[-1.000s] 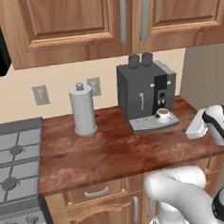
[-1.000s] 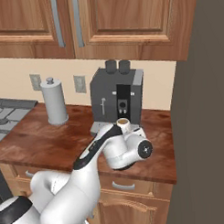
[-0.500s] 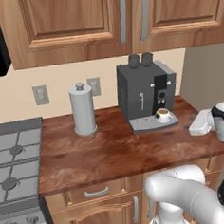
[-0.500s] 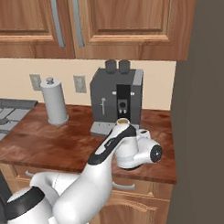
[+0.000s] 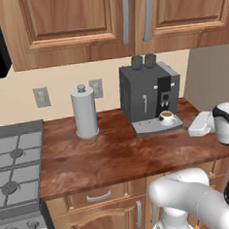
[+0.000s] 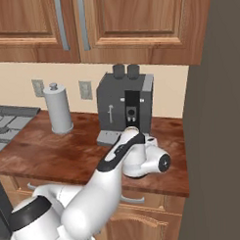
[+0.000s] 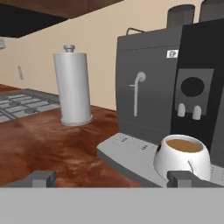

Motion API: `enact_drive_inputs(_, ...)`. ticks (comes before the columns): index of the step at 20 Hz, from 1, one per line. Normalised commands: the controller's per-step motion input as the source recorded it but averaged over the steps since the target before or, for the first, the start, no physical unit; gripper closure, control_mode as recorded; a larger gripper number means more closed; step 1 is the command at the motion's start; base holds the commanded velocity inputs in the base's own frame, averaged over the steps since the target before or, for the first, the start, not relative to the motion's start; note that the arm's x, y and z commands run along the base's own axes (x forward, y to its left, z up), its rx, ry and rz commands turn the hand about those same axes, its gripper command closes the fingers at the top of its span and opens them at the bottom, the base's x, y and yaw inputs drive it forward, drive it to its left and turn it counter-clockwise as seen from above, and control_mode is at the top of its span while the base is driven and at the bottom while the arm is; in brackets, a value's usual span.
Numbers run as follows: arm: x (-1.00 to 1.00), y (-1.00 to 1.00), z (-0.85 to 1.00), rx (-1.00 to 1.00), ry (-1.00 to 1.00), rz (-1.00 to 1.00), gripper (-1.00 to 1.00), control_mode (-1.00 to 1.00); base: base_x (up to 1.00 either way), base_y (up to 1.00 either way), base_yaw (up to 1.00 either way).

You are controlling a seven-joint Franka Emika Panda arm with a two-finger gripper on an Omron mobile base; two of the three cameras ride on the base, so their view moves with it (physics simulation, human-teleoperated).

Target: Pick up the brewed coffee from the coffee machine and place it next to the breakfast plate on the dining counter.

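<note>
Sitting on the grey drip tray of the coffee machine (image 5: 149,100), under the spout: the brewed coffee (image 5: 166,117), white mug showing light-brown liquid. Resting on a reddish-brown wooden counter (image 5: 110,158) against a cream wall, beneath wooden upper cabinets (image 5: 90,23). Standing left of the machine: a grey paper towel holder (image 5: 84,112), near two wall outlets (image 5: 40,97). Adjoining the counter's left end: a gas stove (image 5: 13,158). Hovering low, right of the mug: the gripper (image 7: 109,179), spread fully wide, grasping nothing, one fingertip (image 7: 186,178) appearing just in front of the mug.
</note>
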Motion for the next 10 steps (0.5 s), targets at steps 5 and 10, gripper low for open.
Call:
enact_drive_inputs(5, 0.32, 0.03, 0.0, 0.0, -0.02, 0.0, -1.0, -1.0, 0.0, 0.0, 0.0)
enact_drive_inputs(10, 0.3, 0.0, -0.06, 0.0, -0.01, 0.0, -1.0, -1.0, 0.0, 0.0, 0.0)
